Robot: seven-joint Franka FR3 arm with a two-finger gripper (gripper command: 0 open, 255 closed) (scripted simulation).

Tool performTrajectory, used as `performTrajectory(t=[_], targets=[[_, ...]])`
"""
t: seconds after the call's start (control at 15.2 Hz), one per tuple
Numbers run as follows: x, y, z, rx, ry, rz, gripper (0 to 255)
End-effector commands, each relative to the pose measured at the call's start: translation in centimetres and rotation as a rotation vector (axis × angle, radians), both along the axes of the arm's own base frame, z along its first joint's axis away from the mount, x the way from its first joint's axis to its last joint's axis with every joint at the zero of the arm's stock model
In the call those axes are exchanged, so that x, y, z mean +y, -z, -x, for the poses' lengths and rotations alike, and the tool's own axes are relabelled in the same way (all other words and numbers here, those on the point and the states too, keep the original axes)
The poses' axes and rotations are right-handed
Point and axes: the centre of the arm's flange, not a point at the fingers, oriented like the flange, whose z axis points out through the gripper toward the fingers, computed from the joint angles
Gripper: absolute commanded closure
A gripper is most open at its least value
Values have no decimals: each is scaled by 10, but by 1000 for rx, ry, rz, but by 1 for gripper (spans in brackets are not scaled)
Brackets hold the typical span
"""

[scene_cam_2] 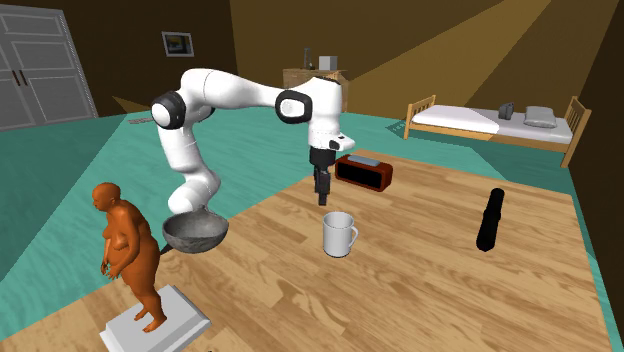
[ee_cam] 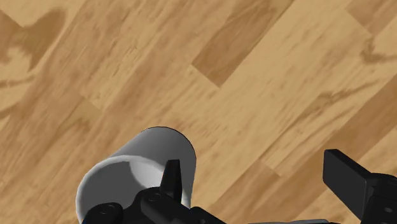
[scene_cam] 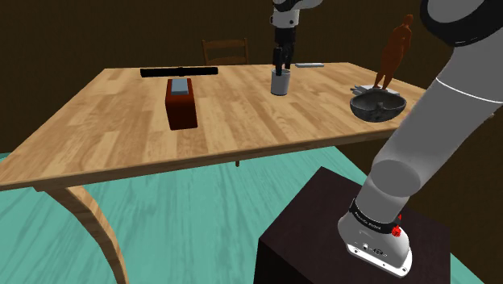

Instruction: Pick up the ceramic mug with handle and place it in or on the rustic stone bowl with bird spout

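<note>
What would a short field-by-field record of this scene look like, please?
surface: wooden table
mug: white, upright on the table, not held
gripper: just above the mug, fingers open
bowl: dark grey, near the table's edge, beside the figurine
other items: reddish-brown box; black cylinder lying flat
task state: mug not yet lifted

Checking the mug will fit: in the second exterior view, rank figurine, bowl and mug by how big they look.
1. Figurine, though it stands nearest the camera.
2. Grey bowl.
3. White mug.
</note>
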Motion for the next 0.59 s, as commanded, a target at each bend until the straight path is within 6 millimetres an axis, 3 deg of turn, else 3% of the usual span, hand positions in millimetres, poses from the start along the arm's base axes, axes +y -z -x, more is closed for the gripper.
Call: performTrajectory(t=[0.0,0.2,0.53], targets=[[-17,5,-22,2,-3,-3,0],[-39,12,-49,4,-7,-7,0],[-41,38,-48,4,-7,-7,0]])
